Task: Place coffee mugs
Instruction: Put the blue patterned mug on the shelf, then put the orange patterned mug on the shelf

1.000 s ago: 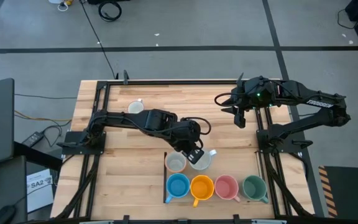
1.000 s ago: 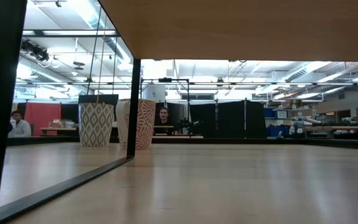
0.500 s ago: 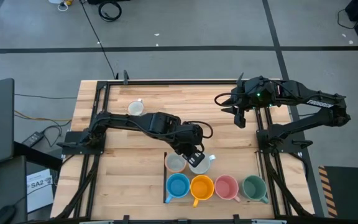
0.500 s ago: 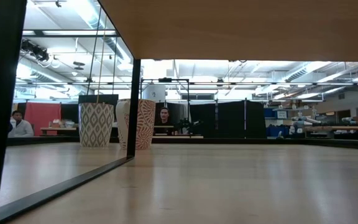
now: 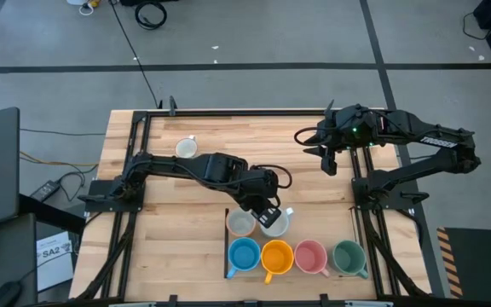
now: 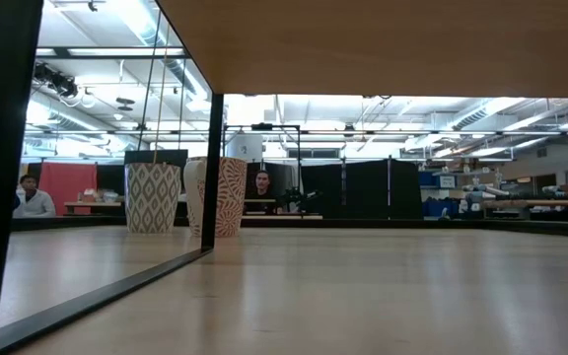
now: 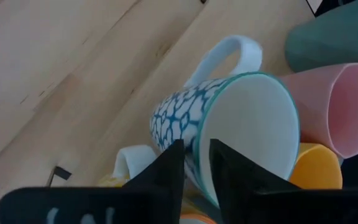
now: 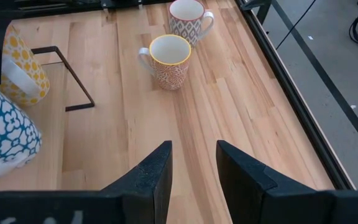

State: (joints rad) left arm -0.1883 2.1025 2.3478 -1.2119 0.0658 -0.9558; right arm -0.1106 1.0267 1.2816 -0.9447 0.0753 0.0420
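My left gripper (image 5: 267,207) is opening around the rim of a white mug with a teal pattern (image 5: 274,222), beside a cream mug with a yellow pattern (image 5: 241,223). Just nearer stands a row of blue (image 5: 244,254), orange (image 5: 276,256), pink (image 5: 310,256) and green (image 5: 348,256) mugs, upright on a raised shelf. Another white mug (image 5: 186,147) stands at the far left. The right wrist view shows it (image 8: 188,15) and an orange-patterned mug with a yellow rim (image 8: 166,59). My right gripper (image 5: 328,162) is open and empty at the far right, above the table (image 5: 194,247). My left gripper is around the teal-patterned mug's rim (image 7: 199,140), on the side opposite the handle (image 7: 235,50). One finger (image 7: 224,163) is inside the mug and one (image 7: 171,160) is outside on the patterned wall. The fingers come from above. I cannot tell whether its base touches the shelf.
A thin black frame (image 5: 227,232) holds up the shelf at the left of the mug group, also seen in the right wrist view (image 8: 61,74). Black rails run along the table's edges (image 5: 135,145). The low view shows two patterned mugs on the table, with the room and people far behind.
My left gripper has barely moved with the teal-patterned mug, which stays close to the cream mug and the coloured row.
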